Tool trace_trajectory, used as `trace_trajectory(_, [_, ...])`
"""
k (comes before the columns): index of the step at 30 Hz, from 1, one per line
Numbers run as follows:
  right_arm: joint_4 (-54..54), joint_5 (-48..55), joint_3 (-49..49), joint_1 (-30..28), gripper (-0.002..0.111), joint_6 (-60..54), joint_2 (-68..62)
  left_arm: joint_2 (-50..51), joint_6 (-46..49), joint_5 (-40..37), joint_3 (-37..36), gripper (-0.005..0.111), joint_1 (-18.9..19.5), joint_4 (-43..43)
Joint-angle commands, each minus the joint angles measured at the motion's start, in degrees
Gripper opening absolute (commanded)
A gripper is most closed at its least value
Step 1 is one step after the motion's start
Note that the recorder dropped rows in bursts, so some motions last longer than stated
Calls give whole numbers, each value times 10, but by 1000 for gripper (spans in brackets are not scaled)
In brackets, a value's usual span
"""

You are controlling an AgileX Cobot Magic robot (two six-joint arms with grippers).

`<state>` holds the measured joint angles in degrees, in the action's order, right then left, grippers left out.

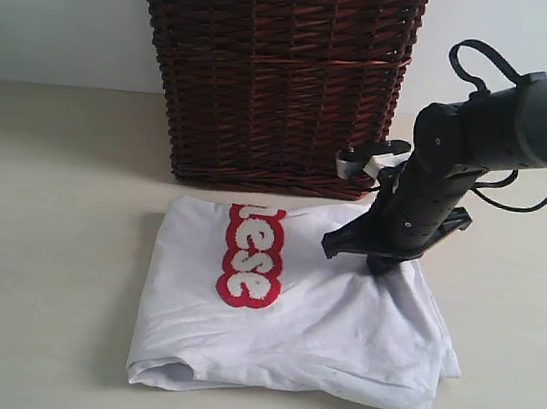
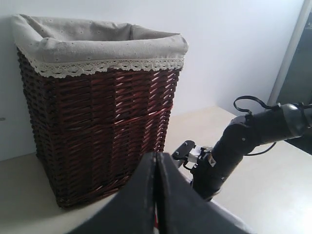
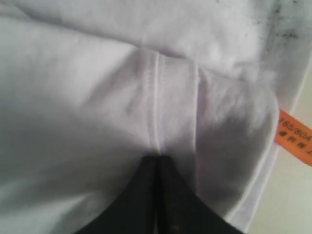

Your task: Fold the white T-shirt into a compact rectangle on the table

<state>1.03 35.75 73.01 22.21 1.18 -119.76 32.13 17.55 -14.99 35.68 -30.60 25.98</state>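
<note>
The white T-shirt (image 1: 319,321) lies folded into a rough rectangle on the table (image 1: 38,234), with its red-outlined lettering (image 1: 251,257) facing up. My right gripper (image 1: 382,269) points down onto the shirt's back right corner. Its jaws are closed with a seam of the white cloth (image 3: 156,97) running into the tips (image 3: 157,157), and the fabric rises toward them. An orange tag (image 3: 295,137) shows at the shirt's edge. My left gripper (image 2: 156,156) is shut with nothing in it, held above the table and facing the basket. It is outside the exterior view.
A tall dark brown wicker basket (image 1: 272,63) with a grey lace-trimmed liner (image 2: 97,44) stands right behind the shirt, close to the right arm (image 2: 234,146). Bare tabletop lies left of the shirt and also to its right (image 1: 519,328).
</note>
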Motion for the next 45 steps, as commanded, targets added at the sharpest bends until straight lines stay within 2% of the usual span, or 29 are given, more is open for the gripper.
trace_trajectory(1, [-10,18,5,-2,0,-26,-12,-1,0,2,-2,0,1,5])
trace_trajectory(3, [-13,29,5,-2,1,-38,7,-1,0,1,-2,0,1,5])
trace_trajectory(5, [-25,44,4,-2,7,-52,32,-1,0,1,-6,0,1,5])
trace_trajectory(10, [-29,44,-28,-3,38,-39,98,-1,0,1,-17,0,1,5])
trace_trajectory(13, [-4,20,-61,-10,45,15,112,-1,0,-2,-20,0,1,5])
trace_trajectory(22, [-14,-30,-95,-26,44,30,69,-1,0,-31,-22,0,1,9])
trace_trajectory(24, [-14,-39,-95,-26,35,23,66,-1,0,-31,-22,0,1,9])
trace_trajectory(28, [-16,-48,-91,-26,0,-18,78,-1,0,-28,-22,0,1,9])
trace_trajectory(37, [-16,-168,-91,-22,0,-50,158,-1,0,-21,-22,0,1,9])
trace_trajectory(41, [13,-225,-91,-22,1,-57,136,-1,0,-20,-22,0,1,9])
trace_trajectory(45, [15,-224,-84,-24,15,-20,77,-1,1,-22,-22,0,1,9])
